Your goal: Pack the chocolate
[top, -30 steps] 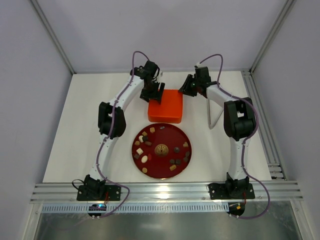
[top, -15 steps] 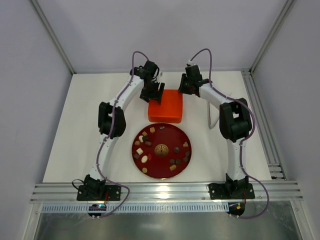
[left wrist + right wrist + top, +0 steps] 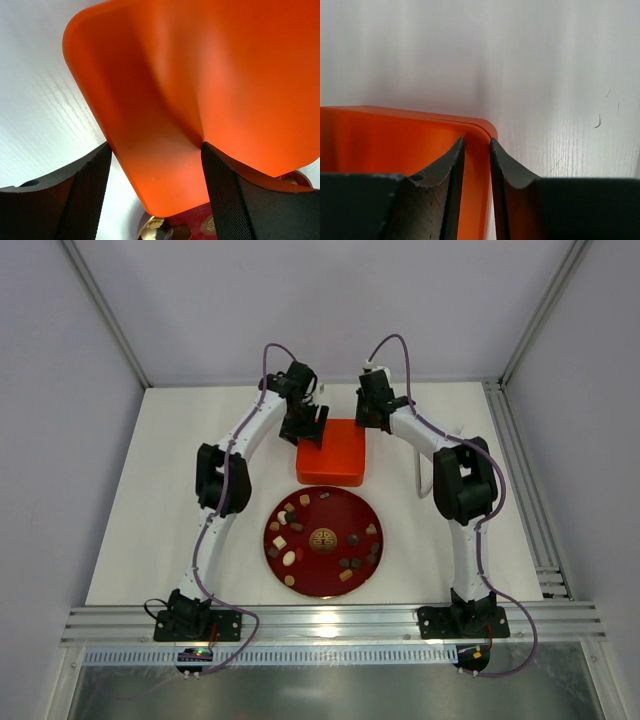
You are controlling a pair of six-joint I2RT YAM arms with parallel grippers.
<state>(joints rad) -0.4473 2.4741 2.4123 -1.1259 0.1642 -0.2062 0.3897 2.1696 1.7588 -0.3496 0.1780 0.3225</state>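
Note:
The chocolate (image 3: 290,557) lies as several small brown, tan and cream pieces on a dark red round plate (image 3: 335,515). Behind it sits the orange tray (image 3: 335,455). My left gripper (image 3: 308,435) stands open astride the tray's far left corner (image 3: 200,75). Bare table shows between the tray and its left finger (image 3: 85,190). Under the tray's near left corner, the left wrist view shows the plate (image 3: 192,217) and a cream chocolate (image 3: 152,223). My right gripper (image 3: 372,420) is at the far right corner. Its jaws are narrowly apart around the rim (image 3: 480,131), one finger inside the tray (image 3: 380,140).
A white flat piece (image 3: 428,475) stands on the table just left of the right arm. Aluminium rails run along the table's right edge (image 3: 520,470) and its near edge (image 3: 330,625), where both arm bases are bolted.
My right gripper has swung left to the tray's far right corner and its jaws have narrowed around the rim. The left arm, the tray and the plate have stayed put.

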